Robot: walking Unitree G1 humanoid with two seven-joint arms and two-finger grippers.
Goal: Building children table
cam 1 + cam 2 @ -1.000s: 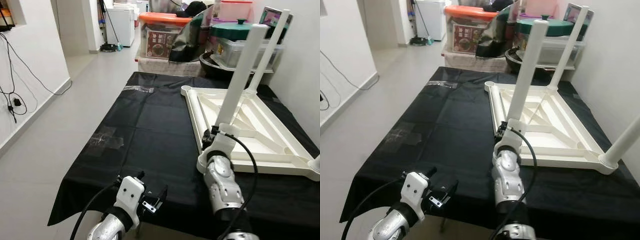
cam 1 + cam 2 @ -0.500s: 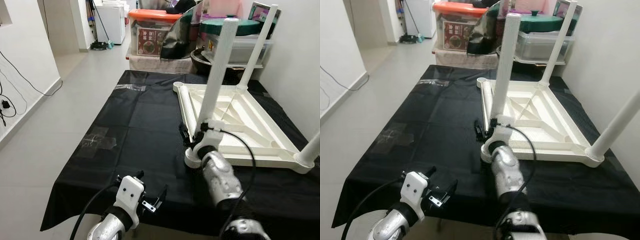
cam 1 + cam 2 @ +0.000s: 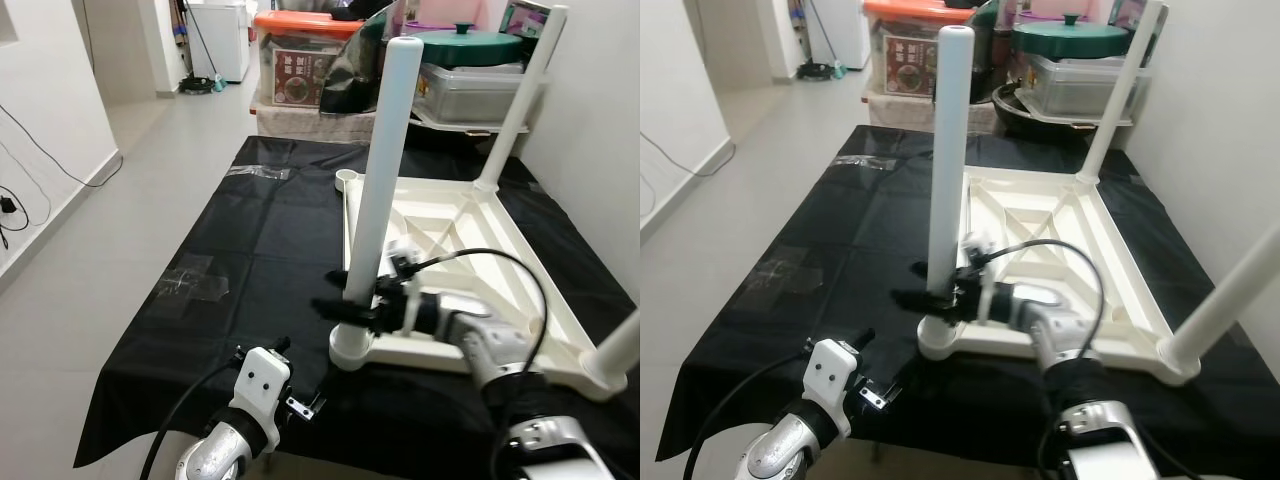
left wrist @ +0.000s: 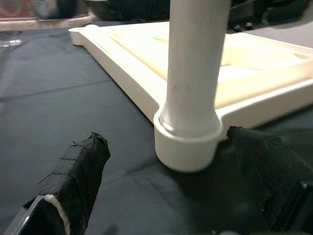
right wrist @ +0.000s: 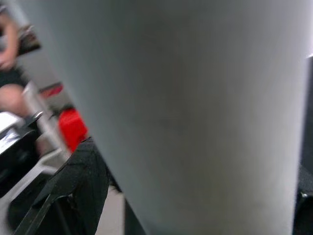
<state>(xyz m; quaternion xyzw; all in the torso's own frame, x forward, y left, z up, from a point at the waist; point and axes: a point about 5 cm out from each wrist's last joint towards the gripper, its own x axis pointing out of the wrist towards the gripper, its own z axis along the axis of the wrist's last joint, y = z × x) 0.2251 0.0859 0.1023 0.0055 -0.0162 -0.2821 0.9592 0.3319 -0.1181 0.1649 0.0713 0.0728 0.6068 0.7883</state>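
Your white children's table [image 3: 470,260] lies upside down on the black cloth [image 3: 260,260] covering the bench. The near-left table leg [image 3: 378,190] stands upright in its corner socket [image 3: 352,345].

Right gripper [image 3: 345,300]: its jaws are open around that leg, low down, just above the socket; one black finger [image 3: 338,309] sticks out past the leg toward your left. In the right wrist view the leg [image 5: 186,112] sits between the jaws.

Left gripper [image 4: 171,196]: jaws released, one finger [image 4: 73,176] on each side of an empty gap. It hangs low at the bench's near edge. The socket [image 4: 188,147] lies ahead of the jaws, apart from them.

Two more legs [image 3: 520,100] stand at other corners. Storage boxes [image 3: 310,70] lie beyond the bench.
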